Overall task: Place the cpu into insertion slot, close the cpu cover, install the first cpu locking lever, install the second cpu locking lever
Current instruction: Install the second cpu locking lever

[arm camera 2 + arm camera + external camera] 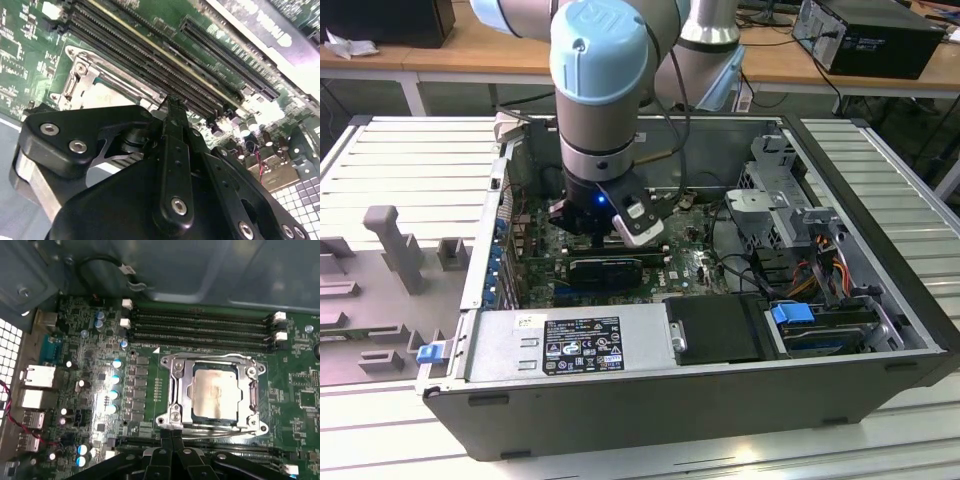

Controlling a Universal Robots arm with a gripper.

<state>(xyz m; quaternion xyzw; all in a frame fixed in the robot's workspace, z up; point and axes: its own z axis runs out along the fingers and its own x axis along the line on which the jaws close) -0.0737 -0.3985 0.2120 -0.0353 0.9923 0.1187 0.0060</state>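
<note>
The cpu [214, 392], a silver-grey square chip, lies in the insertion slot [169, 419] on the green board. The cpu cover [182, 390], a silver frame plate, is down over it, and the chip shows through its window. Thin metal levers run along the socket's edges [220, 429]. My gripper [170, 436] has its black fingers pressed together, with their tips at a corner of the socket beside a lever end. In the second wrist view the shut fingertips [172, 102] sit just off the cover [85, 82]. In the exterior view the gripper [605, 235] reaches down inside the open computer case.
Long black memory slots [200, 325] run beside the socket. Capacitors [116, 380] and rear ports [35, 377] stand on its other side. The case's metal walls [720, 400], the power supply [580, 340], the drive cage [770, 190] and loose cables [820, 265] hem in the arm.
</note>
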